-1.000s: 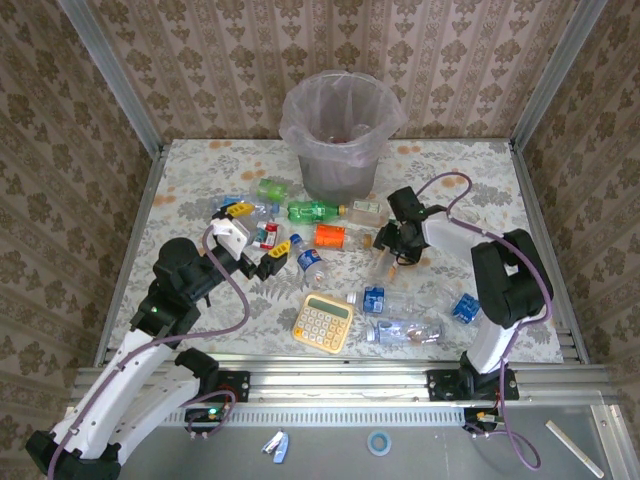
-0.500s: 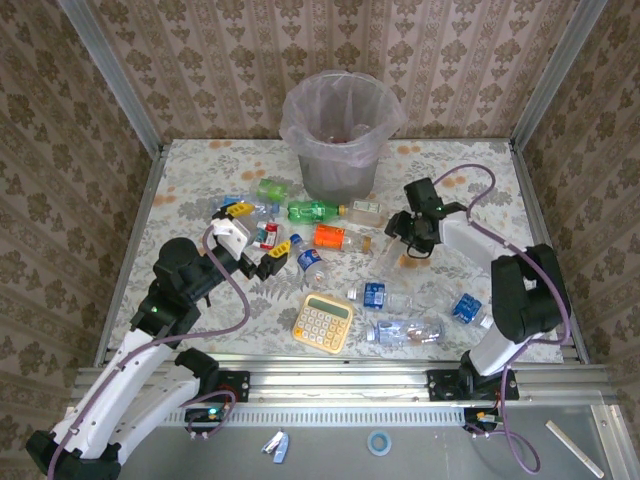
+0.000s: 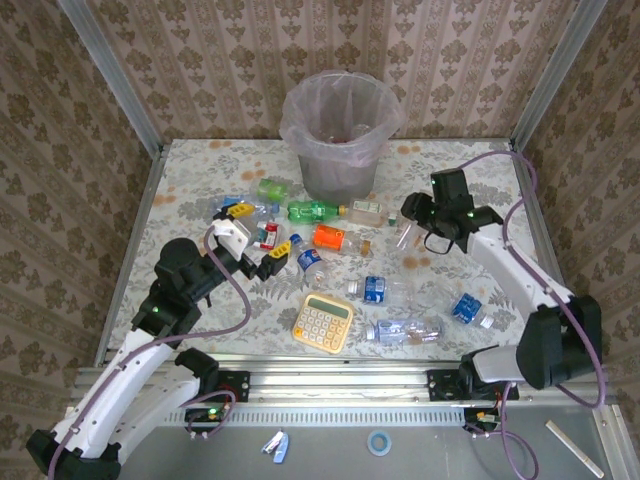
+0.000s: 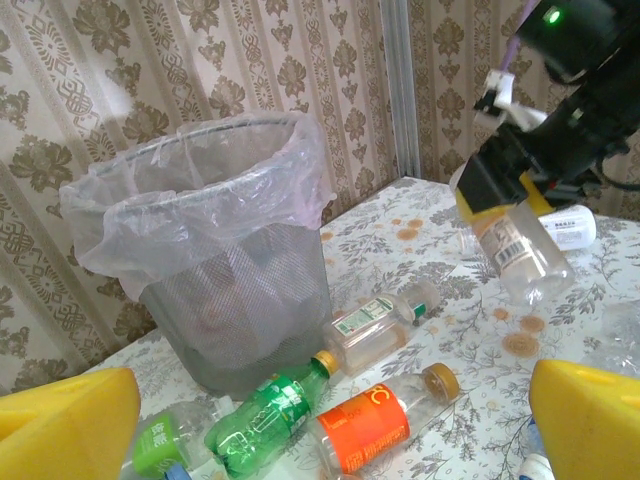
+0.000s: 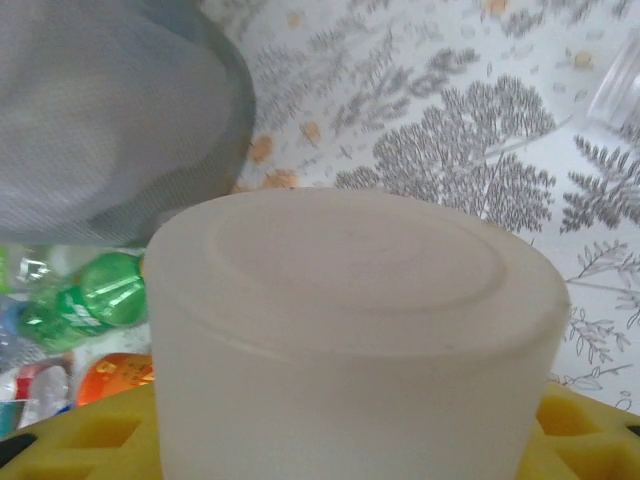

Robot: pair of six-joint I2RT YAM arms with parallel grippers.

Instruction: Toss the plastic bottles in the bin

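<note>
Pinching a clear plastic bottle (image 4: 520, 255) with a pale barcode label, the right gripper (image 3: 413, 218) has its yellow pads (image 4: 490, 190) pressed on the bottle's upper end. The bottle hangs tilted, clear of the floral-patterned table (image 3: 200, 180). In the right wrist view its whitish round end (image 5: 350, 320) sits between the yellow pads (image 5: 580, 440). It is to the right of the round grey mesh bin (image 3: 340, 165), not over the rim. The bin stands at the far middle of the table, lined with a translucent pinkish bag.

The left gripper (image 3: 259, 230) has its jaws spread wide and grips nothing, hovering over the left part of the bottle pile.

The rest lie on the table in front of the bin:
- a green bottle with a yellow cap (image 3: 315, 211)
- an orange bottle with a tan cap (image 3: 330, 237)
- a clear bottle with a green-white label (image 3: 365, 210)
- a crushed light green bottle (image 3: 272, 190)
- a blue-capped clear bottle (image 3: 310, 260)

Nearer the arms lie crushed clear bottles with blue labels (image 3: 375, 290), (image 3: 465, 308), (image 3: 405, 330).

A yellow calculator (image 3: 323, 322) lies near the front edge.
</note>
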